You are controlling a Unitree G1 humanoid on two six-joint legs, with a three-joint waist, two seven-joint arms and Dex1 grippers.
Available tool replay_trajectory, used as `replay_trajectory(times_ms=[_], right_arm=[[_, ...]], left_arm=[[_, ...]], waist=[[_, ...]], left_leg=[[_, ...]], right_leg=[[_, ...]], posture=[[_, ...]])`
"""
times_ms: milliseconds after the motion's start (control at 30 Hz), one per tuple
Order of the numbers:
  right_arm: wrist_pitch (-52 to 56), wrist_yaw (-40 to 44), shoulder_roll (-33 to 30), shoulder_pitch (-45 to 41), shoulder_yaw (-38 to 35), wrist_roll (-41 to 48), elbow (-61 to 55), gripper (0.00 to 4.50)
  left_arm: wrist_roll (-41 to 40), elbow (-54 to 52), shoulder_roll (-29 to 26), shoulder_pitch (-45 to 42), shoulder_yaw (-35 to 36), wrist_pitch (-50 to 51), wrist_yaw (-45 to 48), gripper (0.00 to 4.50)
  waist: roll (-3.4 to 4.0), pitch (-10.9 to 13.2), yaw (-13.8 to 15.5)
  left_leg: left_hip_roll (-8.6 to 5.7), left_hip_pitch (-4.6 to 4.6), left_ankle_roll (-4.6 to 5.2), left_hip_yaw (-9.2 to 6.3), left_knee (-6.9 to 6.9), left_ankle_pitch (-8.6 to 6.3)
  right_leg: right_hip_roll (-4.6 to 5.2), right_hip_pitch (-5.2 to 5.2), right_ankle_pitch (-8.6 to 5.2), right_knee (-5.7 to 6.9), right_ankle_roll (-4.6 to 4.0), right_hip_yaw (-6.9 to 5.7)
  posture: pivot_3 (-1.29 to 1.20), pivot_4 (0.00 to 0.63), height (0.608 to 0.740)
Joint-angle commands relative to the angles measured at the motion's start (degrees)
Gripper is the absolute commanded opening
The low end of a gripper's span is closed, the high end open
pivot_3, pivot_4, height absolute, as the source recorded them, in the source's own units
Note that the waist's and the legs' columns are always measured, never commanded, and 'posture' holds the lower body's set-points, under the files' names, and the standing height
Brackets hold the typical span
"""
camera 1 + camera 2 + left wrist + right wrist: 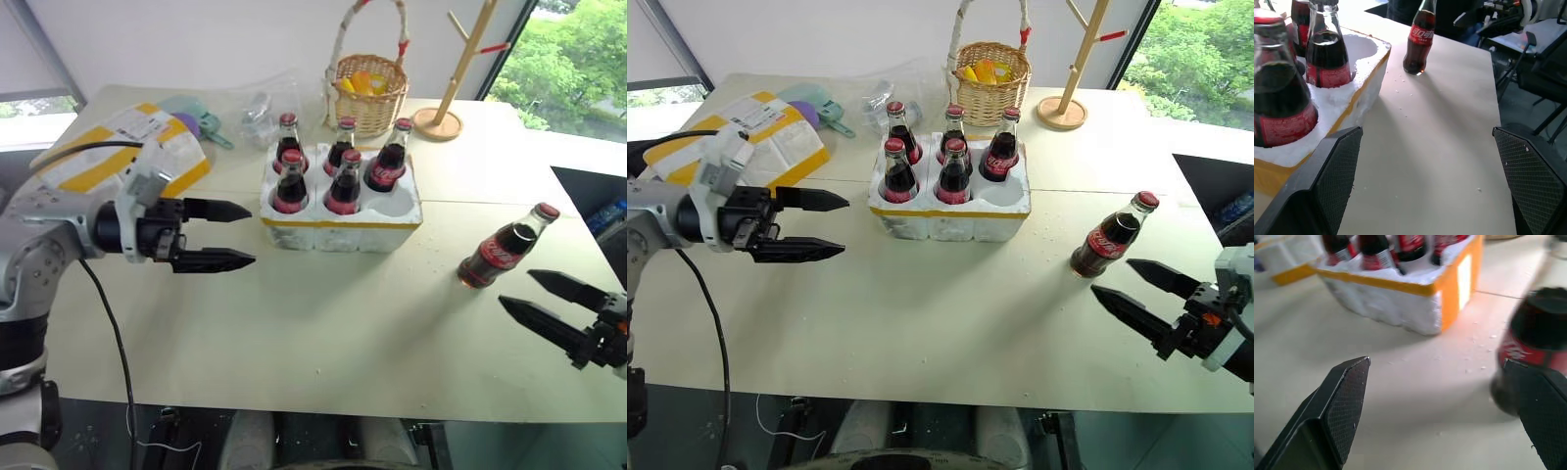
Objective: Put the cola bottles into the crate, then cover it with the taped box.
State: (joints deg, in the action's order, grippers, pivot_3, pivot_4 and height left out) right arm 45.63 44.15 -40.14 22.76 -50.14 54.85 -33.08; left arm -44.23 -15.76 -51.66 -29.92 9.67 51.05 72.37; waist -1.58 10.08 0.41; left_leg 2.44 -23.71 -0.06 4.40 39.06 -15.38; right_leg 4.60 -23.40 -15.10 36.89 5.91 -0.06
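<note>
The white foam crate [338,227] with a yellow strip stands mid-table and holds several cola bottles [344,184]; its front right well [394,203] is empty. One more cola bottle [502,249] stands upright on the table to the right of the crate. My right gripper [542,297] is open, just near of that bottle and not touching it. Left of the crate, my left gripper [227,235] is open with nothing between its fingers. The taped box [122,147], white with yellow bands and a label, lies at the far left behind my left arm.
A wicker basket [369,90] with yellow items stands behind the crate. Beside it is a wooden stand [453,93]. Teal scoops [201,122] and clear plastic [257,108] lie at the back left. The table's right edge [598,230] is close to the loose bottle.
</note>
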Motion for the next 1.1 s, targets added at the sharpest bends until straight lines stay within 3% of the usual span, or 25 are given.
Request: replay_trajectory(times_ms=[33,333,1033,1100], right_arm=[[-4.96,-3.75,2.88,-1.91,3.04,-3.96,1.64,4.50],[-11.78,-8.20,7.70,-10.97,10.85,-9.54,12.76,4.50],[-15.20,-6.90,7.55,-26.24,20.61,-13.64,28.98,4.50],[-14.97,-6.44,7.89,-26.46,20.44,-12.76,28.72,3.96]], left_arm=[[-0.14,-1.84,-0.11,-0.62,-0.36,-1.70,-1.31,4.45],[-0.18,-3.59,0.00,0.16,-1.24,-2.97,-4.85,4.45],[-3.42,-6.04,0.48,-0.52,-1.77,-2.12,-9.63,4.45],[-3.52,-6.10,0.56,-0.66,-1.83,-2.07,-9.89,4.50]], waist=[[0.02,-0.01,-0.11],[0.06,0.01,-0.13],[0.11,0.04,-0.29],[0.11,0.04,-0.16]], left_leg=[[0.02,0.00,0.00,0.01,0.00,0.00],[-0.03,0.01,0.00,0.03,-0.02,0.00],[-0.05,0.01,0.00,0.03,-0.03,0.00],[-0.05,0.01,0.00,0.03,-0.05,0.00]], right_leg=[[0.00,-0.01,0.00,0.00,0.00,0.00],[-0.01,-0.02,0.00,0.03,-0.01,0.02],[-0.02,-0.03,0.01,0.06,0.01,0.03],[-0.02,-0.03,0.01,0.05,0.02,0.02]], posture=[[0.00,0.150,0.740],[0.00,0.150,0.740],[0.00,0.150,0.740],[0.00,0.150,0.740]])
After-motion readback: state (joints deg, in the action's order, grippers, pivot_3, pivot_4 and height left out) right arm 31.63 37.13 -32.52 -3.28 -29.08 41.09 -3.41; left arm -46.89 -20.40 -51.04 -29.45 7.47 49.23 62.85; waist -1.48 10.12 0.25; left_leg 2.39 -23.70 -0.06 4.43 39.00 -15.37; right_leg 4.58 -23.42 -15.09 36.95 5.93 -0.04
